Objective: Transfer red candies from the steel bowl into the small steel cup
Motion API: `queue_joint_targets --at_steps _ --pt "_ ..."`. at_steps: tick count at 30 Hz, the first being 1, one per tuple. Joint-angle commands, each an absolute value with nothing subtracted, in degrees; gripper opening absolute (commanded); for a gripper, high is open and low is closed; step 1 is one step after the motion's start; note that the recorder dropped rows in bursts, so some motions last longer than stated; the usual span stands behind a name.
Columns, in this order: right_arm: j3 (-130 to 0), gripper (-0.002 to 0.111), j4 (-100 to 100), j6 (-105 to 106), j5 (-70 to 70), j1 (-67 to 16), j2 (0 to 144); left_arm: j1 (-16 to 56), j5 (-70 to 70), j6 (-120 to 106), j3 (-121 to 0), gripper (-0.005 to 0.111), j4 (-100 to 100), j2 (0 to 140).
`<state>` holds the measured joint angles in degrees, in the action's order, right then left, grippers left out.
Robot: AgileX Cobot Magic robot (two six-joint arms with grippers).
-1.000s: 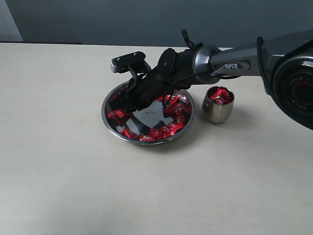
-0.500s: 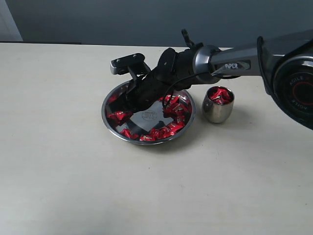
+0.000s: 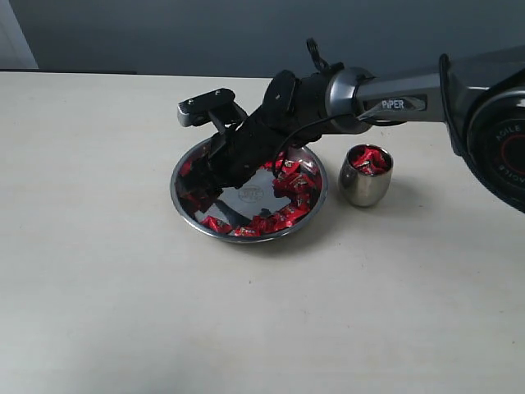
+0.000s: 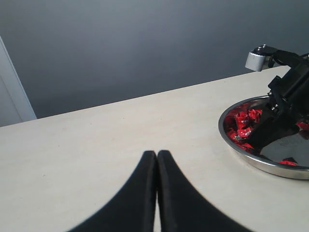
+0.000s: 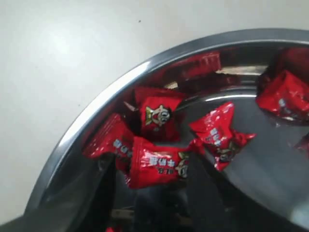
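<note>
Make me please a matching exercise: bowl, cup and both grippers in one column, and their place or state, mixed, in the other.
Column 1
1. bowl
2. cup
3. left gripper
4. right gripper

Column 2
A. shut, above the bare table
B. tips down inside the bowl, at its left side in the exterior view
C. narrow, a few candies inside, standing right of the bowl in the exterior view
D. wide and shallow, candies around a bare mirror floor

Pairs: 1-D, 2-C, 3-A, 4-B
</note>
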<state>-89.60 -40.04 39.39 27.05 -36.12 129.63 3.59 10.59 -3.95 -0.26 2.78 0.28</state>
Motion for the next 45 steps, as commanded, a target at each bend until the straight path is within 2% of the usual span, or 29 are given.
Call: queue_joint_targets --at_steps 1,18,20,24,36,41,45 --pt "-89.9 0.030 -40.3 39.9 25.3 -36.0 130.2 3.6 10.3 -3.8 0.0 0.002 2.5 0.0" --pt "-90.0 0.029 -40.4 39.8 25.8 -36.0 132.8 3.6 10.3 -3.8 0.0 0.002 2.5 0.0" --pt "-90.2 0.023 -40.4 39.8 25.7 -36.0 132.8 3.6 10.3 -3.8 0.0 0.002 2.5 0.0" --pt "-90.2 -0.001 -40.7 39.8 25.7 -36.0 132.6 3.6 10.3 -3.8 0.0 0.002 2.5 0.0" --pt "-89.9 -0.001 -39.6 36.2 30.0 -36.0 125.0 3.6 10.3 -3.8 0.0 0.002 2.5 0.0" --pt "-89.4 -0.001 -33.6 32.8 32.6 -36.0 120.7 3.6 10.3 -3.8 0.0 0.002 2.5 0.0" --pt "-84.4 -0.001 -26.1 25.9 29.4 -35.3 115.3 3.6 10.3 -3.8 0.0 0.002 2.5 0.0"
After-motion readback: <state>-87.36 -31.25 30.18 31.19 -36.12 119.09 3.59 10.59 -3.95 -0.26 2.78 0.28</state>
